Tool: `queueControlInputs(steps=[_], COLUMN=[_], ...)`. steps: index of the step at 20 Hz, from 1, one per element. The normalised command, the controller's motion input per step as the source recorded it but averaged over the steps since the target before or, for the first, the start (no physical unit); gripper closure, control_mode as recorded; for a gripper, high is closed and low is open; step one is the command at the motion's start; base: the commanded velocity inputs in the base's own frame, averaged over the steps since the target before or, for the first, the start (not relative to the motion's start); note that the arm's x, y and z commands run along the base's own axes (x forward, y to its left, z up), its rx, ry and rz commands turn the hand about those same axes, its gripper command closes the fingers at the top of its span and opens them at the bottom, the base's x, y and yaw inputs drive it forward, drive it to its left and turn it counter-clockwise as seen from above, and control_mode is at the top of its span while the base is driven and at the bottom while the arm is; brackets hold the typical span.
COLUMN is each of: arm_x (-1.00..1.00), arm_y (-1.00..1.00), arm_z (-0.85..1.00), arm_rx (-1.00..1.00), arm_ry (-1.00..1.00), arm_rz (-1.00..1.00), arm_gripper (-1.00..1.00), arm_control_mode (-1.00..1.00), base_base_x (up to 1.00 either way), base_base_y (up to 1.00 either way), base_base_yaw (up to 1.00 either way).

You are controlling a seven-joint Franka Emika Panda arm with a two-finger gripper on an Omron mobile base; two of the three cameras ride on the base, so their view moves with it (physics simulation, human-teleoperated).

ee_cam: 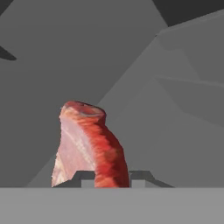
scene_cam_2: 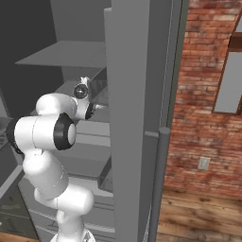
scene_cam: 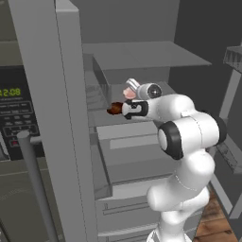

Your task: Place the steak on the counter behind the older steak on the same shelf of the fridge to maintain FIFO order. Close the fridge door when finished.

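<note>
A: Where's the steak [ee_cam: 87, 144] rn?
B: Clamped between the gripper [ee_cam: 111, 177] fingers, standing on edge, pink face out w/ a redder rim. Arm's reaching inside the open fridge [scene_cam: 56, 118], hand above the shelf [scene_cam: 137, 130].
A: And the older steak [scene_cam: 115, 109]?
B: Dark slab just left of the hand in the left base view, near the shelf front.
A: Why held that far in?
B: Prob so the new one lands behind it, FIFO. Door's not closed yet.

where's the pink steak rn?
Held in the shut hand inside the open fridge: the steak rises between the fingertips in the hand view, just above the older steak.
</note>
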Motion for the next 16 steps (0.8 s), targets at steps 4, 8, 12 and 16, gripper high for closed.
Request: queueControlInputs(steps=[4, 8, 12, 16], arm_x=[0.44, 0.44, 0.45, 0.49], arm_y=[0.1, 0.09, 0.04, 0.0], arm_z=[-0.11, -0.25, -0.3, -0.23], arm_rx=[0.0, 0.0, 0.0, 0.0], arm_ry=[0.0, 0.0, 0.0, 0.0], arm_rz=[0.03, 0.03, 0.01, 0.02], arm_gripper=[1.0, 1.0, 1.0, 1.0], arm_control_mode=[-1.0, -1.0, -1.0, -1.0], base_base_x=[0.0, 0.0, 0.0, 0.0], base_base_y=[0.0, 0.0, 0.0, 0.0], base_base_yaw=[0.0, 0.0, 0.0, 0.0])
